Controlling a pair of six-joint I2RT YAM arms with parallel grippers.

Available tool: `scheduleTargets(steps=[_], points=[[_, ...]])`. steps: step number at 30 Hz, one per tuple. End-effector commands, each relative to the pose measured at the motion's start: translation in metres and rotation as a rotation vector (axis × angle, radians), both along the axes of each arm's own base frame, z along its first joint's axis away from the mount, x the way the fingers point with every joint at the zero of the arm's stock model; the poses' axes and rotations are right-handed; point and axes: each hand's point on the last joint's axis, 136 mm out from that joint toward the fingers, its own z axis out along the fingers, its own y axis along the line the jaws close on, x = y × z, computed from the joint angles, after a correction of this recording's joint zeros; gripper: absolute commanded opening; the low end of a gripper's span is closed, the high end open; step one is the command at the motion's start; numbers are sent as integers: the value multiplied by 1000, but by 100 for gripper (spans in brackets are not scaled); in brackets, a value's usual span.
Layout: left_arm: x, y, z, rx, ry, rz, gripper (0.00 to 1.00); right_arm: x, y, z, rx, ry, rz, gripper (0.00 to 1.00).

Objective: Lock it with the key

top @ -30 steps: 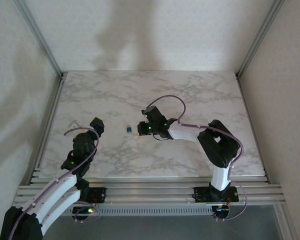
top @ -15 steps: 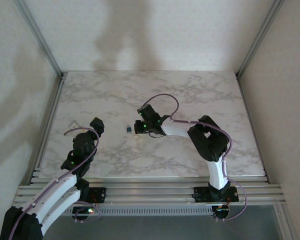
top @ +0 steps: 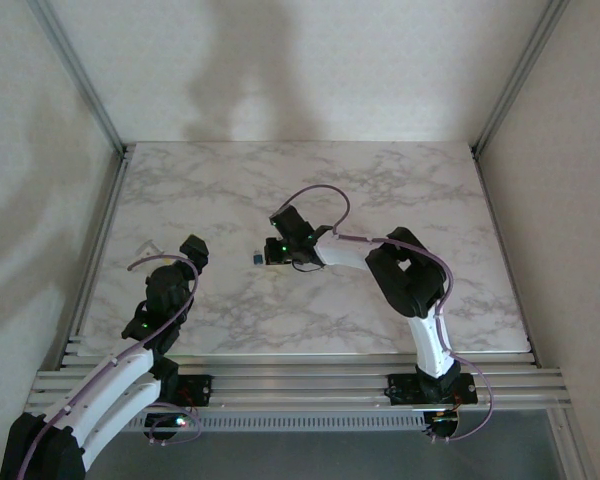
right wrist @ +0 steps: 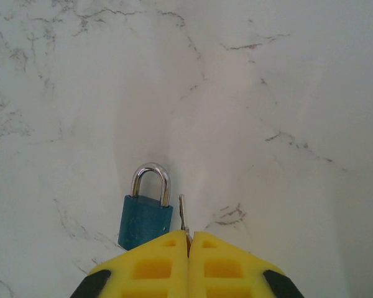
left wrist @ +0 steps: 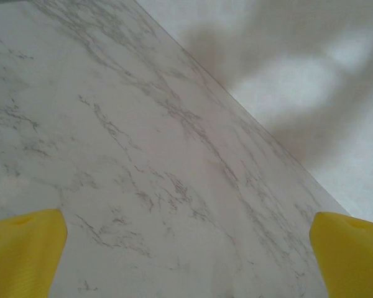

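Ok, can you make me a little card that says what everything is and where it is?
table: white marble
padlock: blue body, silver shackle, lying flat on the table
key: thin blade poking out from the right gripper, just right of the padlock, not in it
right gripper: shut on the key, just right of the padlock
left gripper: wide open, holding nothing, over bare table
locked or not: cannot tell
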Motion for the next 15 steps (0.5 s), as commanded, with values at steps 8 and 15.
scheduleTargets(steps=[8, 15], points=[[0, 2, -3, 1, 5, 18, 100, -5, 6, -8, -28, 26, 31, 0], [1, 2, -3, 2, 7, 19, 100, -5, 6, -10, -35, 31, 33, 5]])
